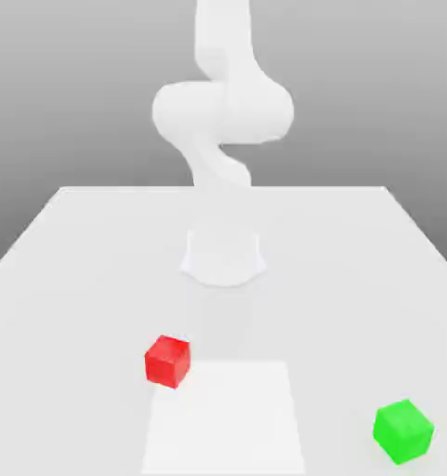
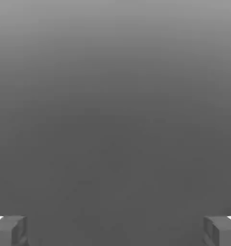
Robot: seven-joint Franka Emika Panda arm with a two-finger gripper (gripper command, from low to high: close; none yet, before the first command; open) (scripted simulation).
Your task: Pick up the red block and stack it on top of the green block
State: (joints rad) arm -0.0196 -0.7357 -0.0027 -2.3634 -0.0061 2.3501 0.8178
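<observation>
The red block (image 1: 167, 361) sits on the white table (image 1: 78, 279), toward the front and a little to the exterior view's left. The green block (image 1: 403, 431) rests near the front corner on the exterior view's right, well apart from the red one. In the hand view my gripper (image 2: 115, 230) is open: its two grey fingertips (image 2: 11, 229) stand far apart with nothing between them, facing plain grey background. Neither block lies between the fingers.
The white arm (image 1: 222, 112) rises from its round base (image 1: 223, 256) at the table's middle. A paler rectangular patch (image 1: 222, 418) lies at the front between the two blocks. The table's edges run along both sides and the back.
</observation>
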